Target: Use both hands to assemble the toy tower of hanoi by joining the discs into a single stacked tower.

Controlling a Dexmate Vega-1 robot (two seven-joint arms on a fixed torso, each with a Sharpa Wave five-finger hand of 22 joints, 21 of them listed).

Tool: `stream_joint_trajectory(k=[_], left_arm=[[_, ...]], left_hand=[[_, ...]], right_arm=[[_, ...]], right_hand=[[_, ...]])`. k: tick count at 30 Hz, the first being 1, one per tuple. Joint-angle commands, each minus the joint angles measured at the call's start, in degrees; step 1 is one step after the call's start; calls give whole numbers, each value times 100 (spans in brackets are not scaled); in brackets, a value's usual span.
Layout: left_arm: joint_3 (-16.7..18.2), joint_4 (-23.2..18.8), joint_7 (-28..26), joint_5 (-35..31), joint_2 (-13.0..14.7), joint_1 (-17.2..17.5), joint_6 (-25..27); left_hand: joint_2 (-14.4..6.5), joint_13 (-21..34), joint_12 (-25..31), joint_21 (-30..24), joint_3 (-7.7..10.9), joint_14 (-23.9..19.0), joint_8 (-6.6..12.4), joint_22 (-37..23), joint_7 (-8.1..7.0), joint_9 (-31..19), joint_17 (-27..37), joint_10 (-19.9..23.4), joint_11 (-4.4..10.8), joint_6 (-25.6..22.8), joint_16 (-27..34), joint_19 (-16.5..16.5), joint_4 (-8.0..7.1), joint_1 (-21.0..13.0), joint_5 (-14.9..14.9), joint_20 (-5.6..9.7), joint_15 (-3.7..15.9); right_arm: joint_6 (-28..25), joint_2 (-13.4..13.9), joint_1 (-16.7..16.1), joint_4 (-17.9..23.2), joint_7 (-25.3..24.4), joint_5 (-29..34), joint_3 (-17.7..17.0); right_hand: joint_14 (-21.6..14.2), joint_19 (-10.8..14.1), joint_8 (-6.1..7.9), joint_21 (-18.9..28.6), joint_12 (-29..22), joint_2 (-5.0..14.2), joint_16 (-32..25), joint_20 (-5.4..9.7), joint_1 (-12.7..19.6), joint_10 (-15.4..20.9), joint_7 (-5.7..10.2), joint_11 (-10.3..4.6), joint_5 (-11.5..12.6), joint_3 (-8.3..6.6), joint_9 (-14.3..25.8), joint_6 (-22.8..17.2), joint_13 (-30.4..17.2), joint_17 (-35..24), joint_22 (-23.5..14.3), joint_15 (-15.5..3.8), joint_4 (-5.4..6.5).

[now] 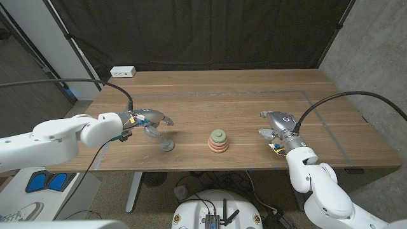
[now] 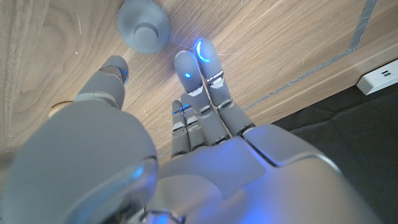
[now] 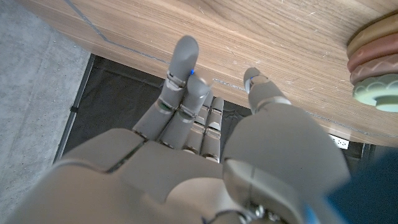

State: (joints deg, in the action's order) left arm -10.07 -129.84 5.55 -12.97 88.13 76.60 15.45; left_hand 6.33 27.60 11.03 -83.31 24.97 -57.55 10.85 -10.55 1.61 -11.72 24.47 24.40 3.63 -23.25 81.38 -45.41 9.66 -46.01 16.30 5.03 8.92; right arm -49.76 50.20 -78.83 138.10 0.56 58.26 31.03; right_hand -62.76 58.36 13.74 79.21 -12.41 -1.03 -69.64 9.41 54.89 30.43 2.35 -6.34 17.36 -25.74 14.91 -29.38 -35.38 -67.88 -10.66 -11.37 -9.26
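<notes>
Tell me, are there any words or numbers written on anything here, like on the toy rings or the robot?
No words or numbers can be read in these pictures.
Stacked rings: plain colours, no writing seen.
Grey piece by the left hand: blank.
Right hand: no label seen.
White power strip at the table's far edge: too small to read.

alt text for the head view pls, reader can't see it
Two robot arms reach over a wooden table: the left hand hovers open near a small grey disc, the right hand open beside a stack of coloured discs between them. A white power strip sits at the far edge.
</notes>
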Motion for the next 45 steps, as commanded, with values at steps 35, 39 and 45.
stream_joint_trajectory(k=[35,39,45], left_arm=[[-994,395,-412,-1138,-333,-352,-428],[-1058,436,-454,-1300,-406,-362,-415],[-1082,464,-442,-1326,-451,-352,-385]], left_hand=[[40,-126,34,-35,-107,-128,64,-23,-25,19,-43,2,10,-14,77,-89,-19,-186,-83,678,357],[30,-139,50,-37,-116,-158,77,-23,-28,20,-25,43,17,-41,106,-92,-25,-195,-90,678,357],[17,-155,58,-40,-126,-155,98,-23,-31,20,-33,73,34,-94,106,-97,-30,-206,-98,676,356]], right_arm=[[-115,-11,290,-108,91,-59,204],[-127,16,296,-93,104,-69,205],[-120,31,315,-92,88,-91,213]], right_hand=[[-1,-68,-4,50,20,43,62,308,-4,114,4,22,71,59,3,-76,-47,-6,-1,-130,6],[19,-67,-4,58,25,57,100,308,-4,120,0,17,76,67,3,-92,-53,21,-1,-130,10],[-19,-72,-8,68,27,67,82,306,-15,132,-10,18,84,80,2,-100,-62,-17,0,-130,14]])
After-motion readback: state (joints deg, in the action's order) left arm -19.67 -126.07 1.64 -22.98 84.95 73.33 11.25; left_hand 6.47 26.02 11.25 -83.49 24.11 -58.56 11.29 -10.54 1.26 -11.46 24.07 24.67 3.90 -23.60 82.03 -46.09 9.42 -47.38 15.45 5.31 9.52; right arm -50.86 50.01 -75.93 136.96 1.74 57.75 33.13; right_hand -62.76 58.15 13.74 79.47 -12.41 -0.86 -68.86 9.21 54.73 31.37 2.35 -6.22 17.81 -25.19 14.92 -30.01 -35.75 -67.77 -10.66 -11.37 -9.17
